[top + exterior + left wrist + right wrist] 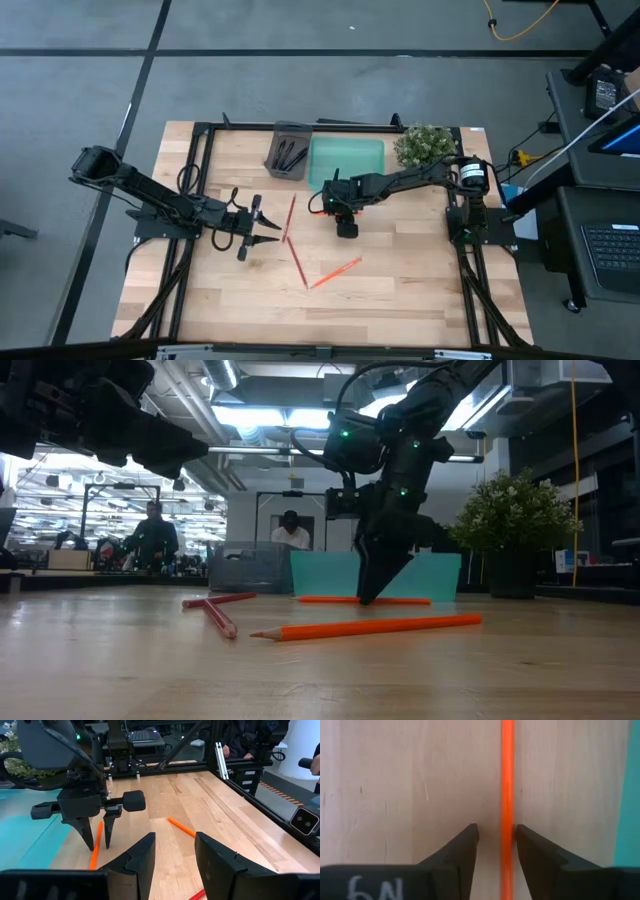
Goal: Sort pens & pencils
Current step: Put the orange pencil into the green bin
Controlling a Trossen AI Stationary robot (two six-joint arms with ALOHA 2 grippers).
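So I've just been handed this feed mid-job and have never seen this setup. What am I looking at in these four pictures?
It is a robot with two dark arms at a pale wooden table, each ending in a two-finger pincer. One picture looks straight down, one looks level across the tabletop, and two come from cameras on the wrists.

At the back stand a grey plastic tray holding thin black pens, a flat teal tray and a small green plant.

The right pincer points down, open, with its fingers either side of a thin orange pencil, not gripping it yet. The left pincer waits open nearby, holding nothing.

Two red pencils and another orange pencil lie loose.
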